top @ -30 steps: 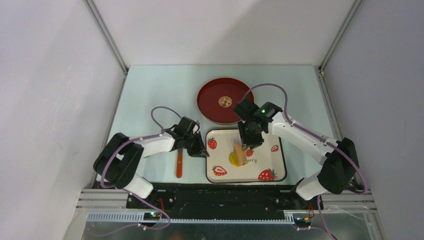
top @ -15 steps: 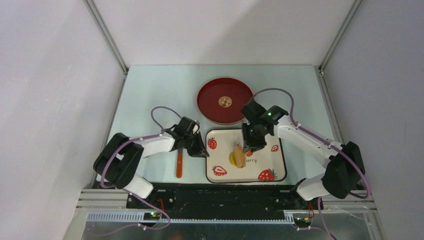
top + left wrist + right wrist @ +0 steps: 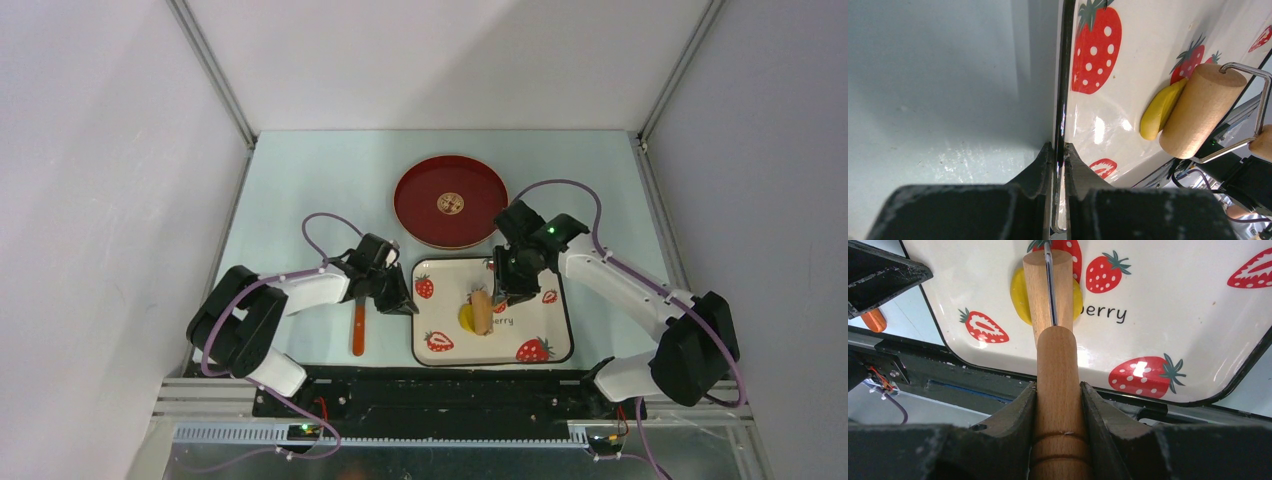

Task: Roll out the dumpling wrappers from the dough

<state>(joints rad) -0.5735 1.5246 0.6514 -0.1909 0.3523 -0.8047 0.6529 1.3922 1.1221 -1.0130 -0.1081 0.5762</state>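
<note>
Yellow dough [image 3: 1018,296] sits on the tray [image 3: 1173,290], pinned under the roller [image 3: 1039,290] straight ahead of my right end effector [image 3: 1057,390], clamped on its handle; left end effector [image 3: 1058,150] pinches the tray rim.

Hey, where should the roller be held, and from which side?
By its wooden handle, coming from the handle's end and in line with it, as the right gripper does. The drum lies on the dough and must turn in its wire frame, so leave it free.
</note>
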